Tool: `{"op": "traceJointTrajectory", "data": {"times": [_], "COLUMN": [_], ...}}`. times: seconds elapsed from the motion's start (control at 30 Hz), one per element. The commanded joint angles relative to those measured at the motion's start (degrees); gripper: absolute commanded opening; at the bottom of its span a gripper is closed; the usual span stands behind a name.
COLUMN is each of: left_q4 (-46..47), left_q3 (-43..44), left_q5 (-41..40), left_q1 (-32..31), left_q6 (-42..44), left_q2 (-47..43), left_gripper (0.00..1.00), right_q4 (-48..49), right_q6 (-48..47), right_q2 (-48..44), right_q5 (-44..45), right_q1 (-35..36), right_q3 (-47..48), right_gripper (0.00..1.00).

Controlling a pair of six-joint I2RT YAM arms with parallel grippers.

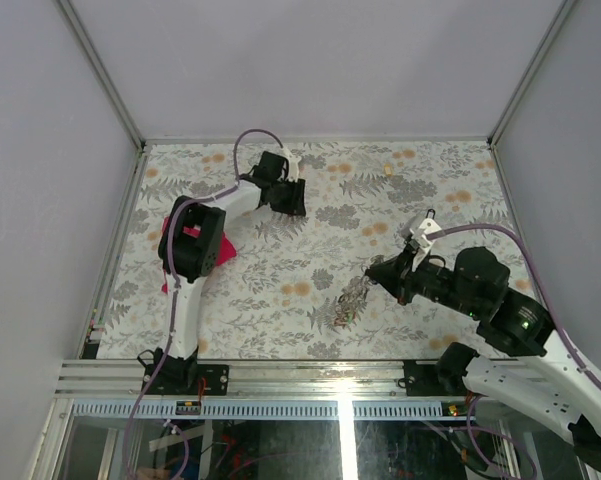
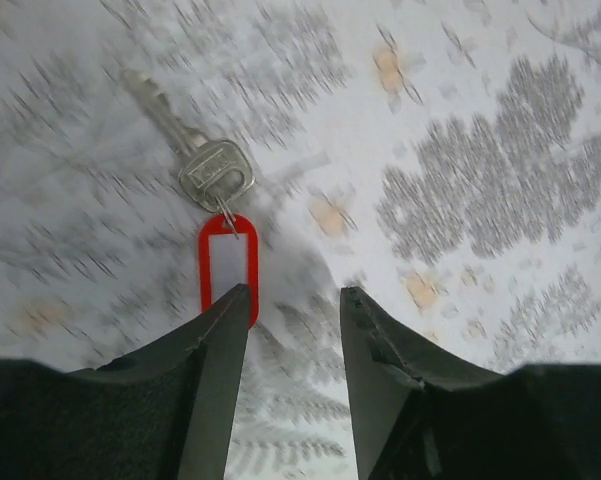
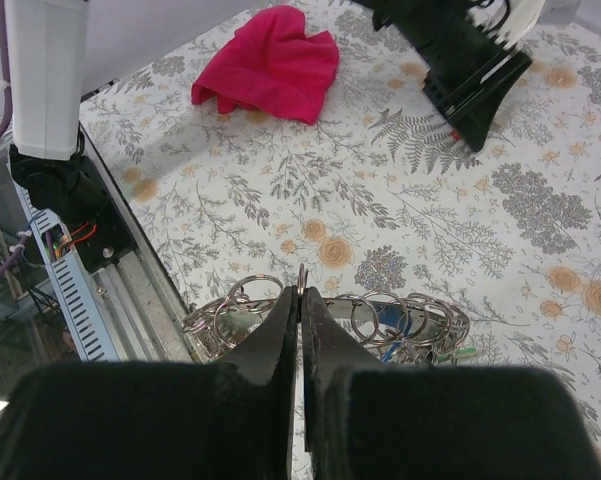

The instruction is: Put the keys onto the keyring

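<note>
**keyfan:** Where's the loose key [image 2: 215, 175]?

**armwatcher:** Flat on the floral table [image 2: 480, 180], right at the left gripper's fingertips. Jaws apart, holding nothing.

**keyfan:** Grab where?

**armwatcher:** It looks light, thin and slippery, so I'd pinch the red tag [image 2: 227, 262] or the head's edges. The keyring [image 1: 355, 297], five o'clock from the table's middle, is clamped in the closed right gripper [image 3: 301, 300]. Stiff wire, floppy keys, I reckon.

Red-tagged silver key [image 2: 216, 178], magenta cloth [image 3: 270, 62]
</note>
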Motion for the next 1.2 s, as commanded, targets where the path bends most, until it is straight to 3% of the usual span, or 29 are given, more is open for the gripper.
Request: {"op": "traceJointTrajectory", "data": {"times": [0.0,0.37,0.53,0.63,0.83,0.97,1.17], "left_q4": [6.5,14.31,15.7,13.85,3.31,-0.18,0.01], "left_q3": [-14.72,-41.63,-48.52,-45.51,-31.54,-29.07,-30.14], "left_q5": [-3.38,-11.2,-11.68,-11.81,-10.12,-7.53,-4.13], "left_q1": [-2.89,-13.36,-16.85,-16.39,-11.65,-8.05,-8.38], "left_q6": [-6.7,-14.17,-15.3,-9.96,-0.24,0.8,0.87], "left_q2": [-6.17,-23.86,-34.72,-38.61,-37.56,-35.75,-33.38], "left_gripper": [0.43,0.43,0.45,0.49,0.5,0.49,0.45], "right_q4": [3.76,0.06,-1.25,-2.46,-3.17,-3.58,-3.34], "right_q6": [-1.24,-3.05,-3.56,-3.94,-2.99,-2.26,-2.06], "right_q2": [-2.45,-6.05,-6.27,-5.88,-6.12,-5.99,-4.65], "right_q5": [0.3,2.31,3.31,3.41,4.45,5.34,5.33], "right_q1": [0.39,0.38,0.31,0.39,0.31,0.25,0.3], "right_q3": [1.17,1.78,2.51,2.98,2.6,2.52,2.24], "right_gripper": [0.0,0.0,0.01,0.01,0.01,0.01,0.01]}}
